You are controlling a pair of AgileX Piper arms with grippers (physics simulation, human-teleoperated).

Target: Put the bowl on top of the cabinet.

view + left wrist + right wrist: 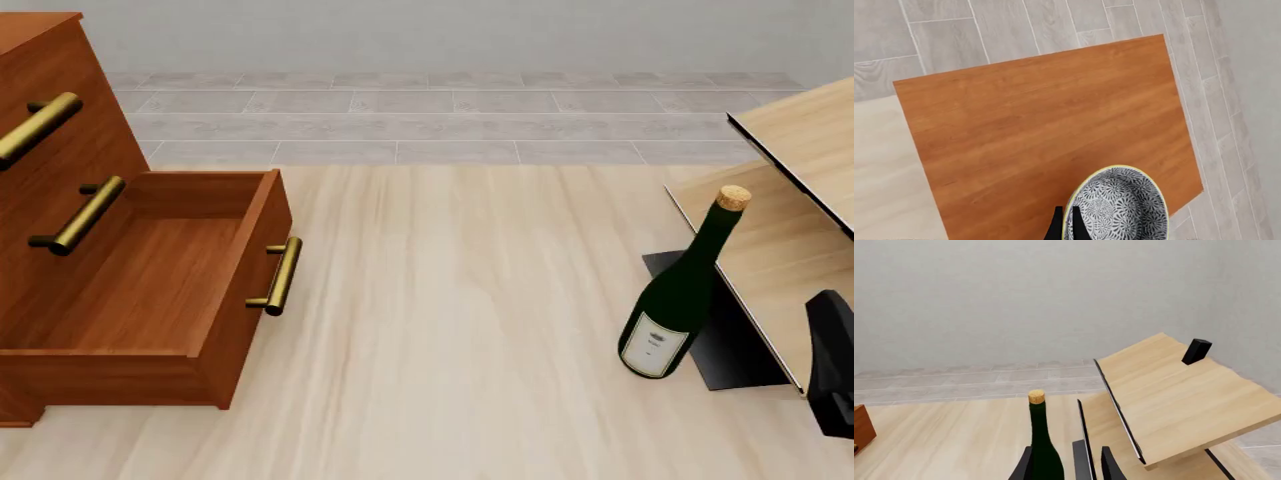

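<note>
A: Cabinet (120, 280) finish?
B: Reddish-brown wood, smooth, satin sheen; brass bar handles (278, 276), polished metal.
A: Bowl (1121, 207)?
B: Glazed ceramic, patterned inside.
A: Remaining surfaces?
B: Worktop (454, 330): pale wood grain, matt. Wine bottle (678, 296): dark glossy glass, cork stopper, paper label. Rack (1174, 395): light wood, matt.

The bowl (1121, 207), round and white with a dense blue-grey flower pattern inside and a thin yellowish rim, sits upright over the near corner of the cabinet's flat top in the left wrist view, its rim pinched between two dark fingertips (1078, 227). The cabinet (127, 260) is reddish-brown wood with brass bar handles; its lowest drawer stands pulled out.
</note>
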